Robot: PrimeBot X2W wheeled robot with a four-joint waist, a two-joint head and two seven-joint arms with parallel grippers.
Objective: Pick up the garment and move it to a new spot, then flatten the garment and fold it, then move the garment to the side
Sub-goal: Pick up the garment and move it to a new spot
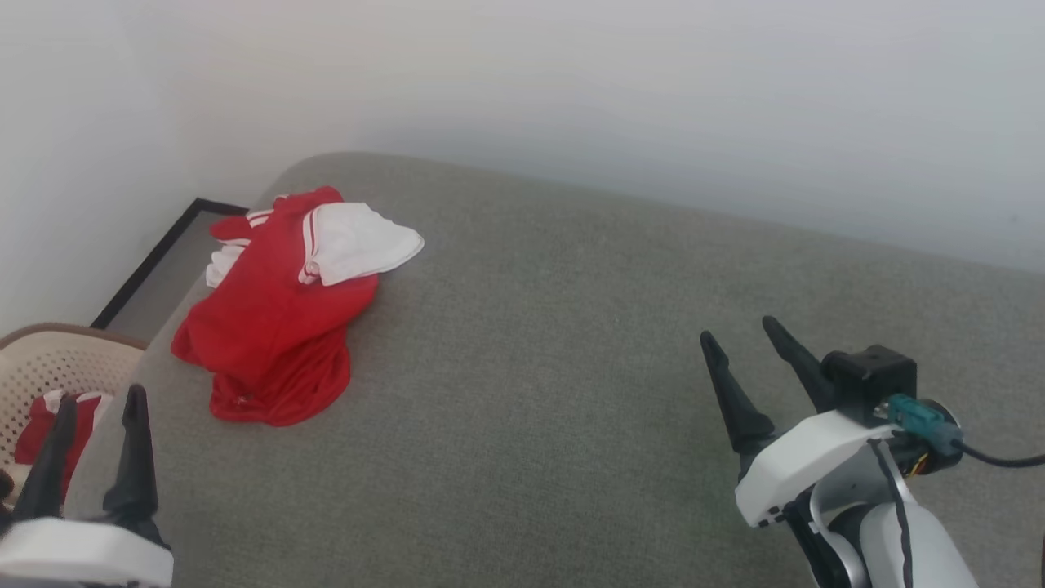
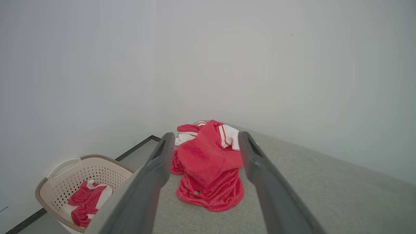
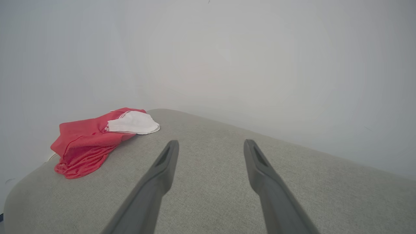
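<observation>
The garment (image 1: pixel 277 322) is a crumpled red shirt with a white sleeve on top, lying at the far left of the grey cushioned surface (image 1: pixel 571 392). In the left wrist view the garment (image 2: pixel 208 169) sits straight ahead between the fingers, some way off. In the right wrist view the garment (image 3: pixel 94 139) lies far to the left. My left gripper (image 1: pixel 102 408) is at the lower left, open and empty, short of the shirt. My right gripper (image 1: pixel 743 331) is at the lower right, open and empty, far from it.
A beige perforated laundry basket (image 1: pixel 41 359) stands on the floor left of the surface, with another red-and-white cloth (image 2: pixel 89 203) inside. A pale wall runs behind the surface. The surface's rounded left edge drops beside the basket.
</observation>
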